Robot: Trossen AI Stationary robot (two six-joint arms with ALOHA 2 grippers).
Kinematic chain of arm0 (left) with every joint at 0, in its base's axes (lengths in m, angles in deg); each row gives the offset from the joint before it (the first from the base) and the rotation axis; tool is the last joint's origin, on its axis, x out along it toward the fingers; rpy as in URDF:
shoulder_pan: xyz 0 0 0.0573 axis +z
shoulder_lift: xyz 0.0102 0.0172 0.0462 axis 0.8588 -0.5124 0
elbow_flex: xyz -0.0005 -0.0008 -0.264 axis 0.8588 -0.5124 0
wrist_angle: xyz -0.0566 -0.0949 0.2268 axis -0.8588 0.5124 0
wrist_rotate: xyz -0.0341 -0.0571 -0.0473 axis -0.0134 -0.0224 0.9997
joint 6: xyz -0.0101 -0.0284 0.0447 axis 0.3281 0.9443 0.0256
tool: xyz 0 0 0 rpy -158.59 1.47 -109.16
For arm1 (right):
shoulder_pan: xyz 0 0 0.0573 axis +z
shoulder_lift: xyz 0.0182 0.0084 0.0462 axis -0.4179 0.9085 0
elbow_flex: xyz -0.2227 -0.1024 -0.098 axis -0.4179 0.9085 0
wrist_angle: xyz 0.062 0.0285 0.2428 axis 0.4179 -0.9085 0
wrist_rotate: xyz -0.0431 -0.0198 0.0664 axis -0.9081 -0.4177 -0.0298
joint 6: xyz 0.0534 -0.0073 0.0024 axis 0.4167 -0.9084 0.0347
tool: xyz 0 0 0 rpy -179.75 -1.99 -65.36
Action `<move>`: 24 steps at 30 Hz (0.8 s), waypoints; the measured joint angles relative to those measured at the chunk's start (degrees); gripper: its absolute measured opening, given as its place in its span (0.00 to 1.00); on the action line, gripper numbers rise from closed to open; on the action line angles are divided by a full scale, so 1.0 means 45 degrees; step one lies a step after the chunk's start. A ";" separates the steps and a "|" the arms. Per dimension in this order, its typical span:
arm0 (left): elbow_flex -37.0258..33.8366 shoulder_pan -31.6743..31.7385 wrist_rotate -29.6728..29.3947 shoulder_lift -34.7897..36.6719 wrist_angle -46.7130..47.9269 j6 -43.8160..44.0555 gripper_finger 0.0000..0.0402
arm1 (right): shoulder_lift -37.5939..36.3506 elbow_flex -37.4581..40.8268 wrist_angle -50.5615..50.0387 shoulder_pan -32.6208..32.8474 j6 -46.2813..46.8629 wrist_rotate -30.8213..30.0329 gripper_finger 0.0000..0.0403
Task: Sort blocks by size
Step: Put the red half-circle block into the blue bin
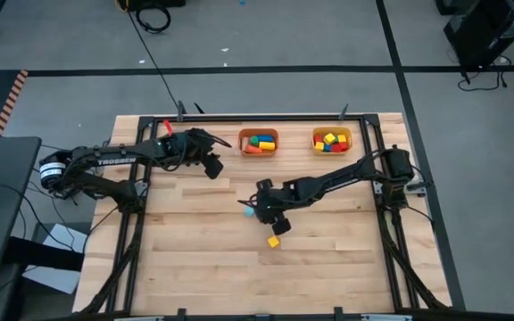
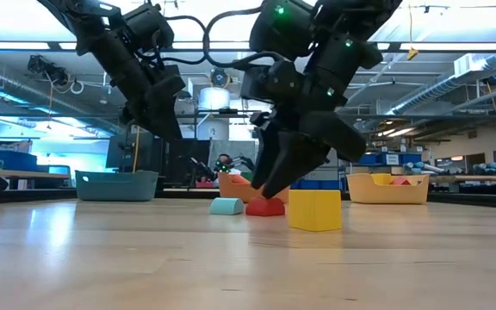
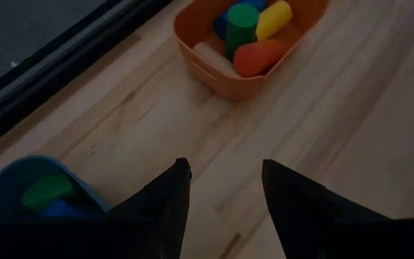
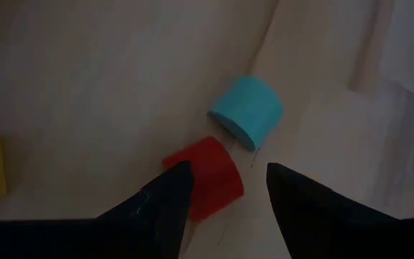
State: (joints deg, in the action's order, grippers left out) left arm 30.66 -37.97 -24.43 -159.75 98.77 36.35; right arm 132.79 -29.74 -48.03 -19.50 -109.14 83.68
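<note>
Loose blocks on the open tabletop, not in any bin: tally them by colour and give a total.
Red block, just ahead of the right hand: 1
Light blue block: 1
Yellow block: 1
Total: 3

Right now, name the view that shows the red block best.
The right wrist view: the red block sits partly between the fingers of the open right tool. Low view shows it partly behind the tool; high view hides it; left wrist misses it.
</note>
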 joint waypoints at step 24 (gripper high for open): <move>0.0000 -0.0073 -0.0053 0.0000 0.0050 0.0055 0.45 | -0.0091 -0.0771 -0.1544 -0.0134 -0.0257 -0.0020 0.62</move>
State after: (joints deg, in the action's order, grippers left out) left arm 30.66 -38.29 -24.67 -159.75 98.99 36.60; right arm 132.38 -33.21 -54.98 -20.10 -110.30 83.59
